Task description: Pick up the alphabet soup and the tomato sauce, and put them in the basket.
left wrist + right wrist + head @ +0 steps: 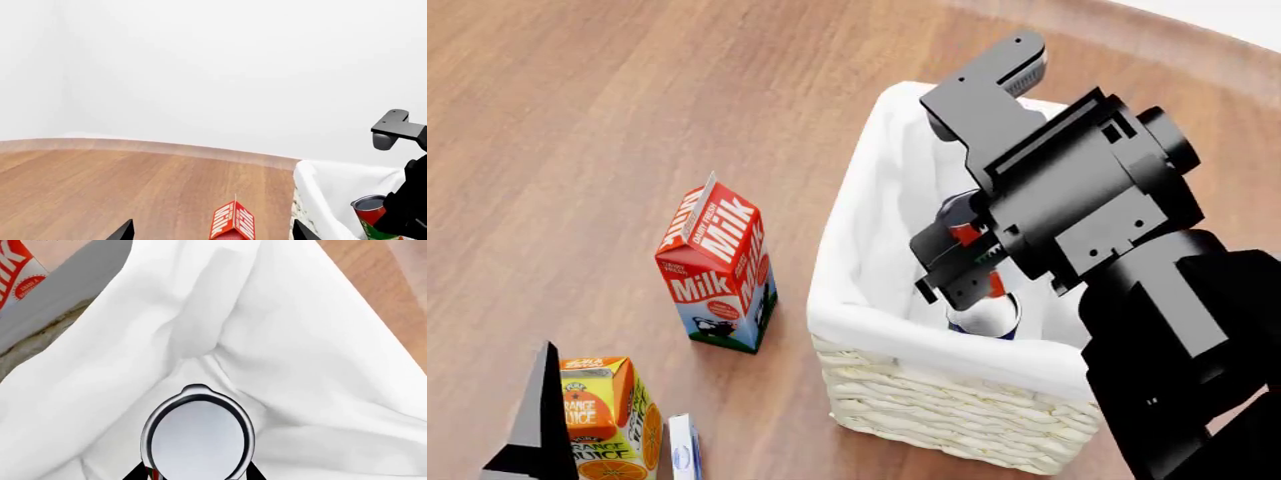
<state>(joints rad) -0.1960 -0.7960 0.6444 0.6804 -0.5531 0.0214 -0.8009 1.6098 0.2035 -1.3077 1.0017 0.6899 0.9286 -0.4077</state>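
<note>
Head view: right gripper clenched on tomato sauce over basket, not released. Left gripper released. Soup can not visible.

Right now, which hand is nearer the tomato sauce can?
Right. The right hand is inside the basket, gripping the tomato sauce. The left hand is off past the milk carton, outside the basket.

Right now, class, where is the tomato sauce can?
The tomato sauce can is inside the basket, held upright in the right hand above the white lining; the milk carton stands outside, on the basket's left.
</note>
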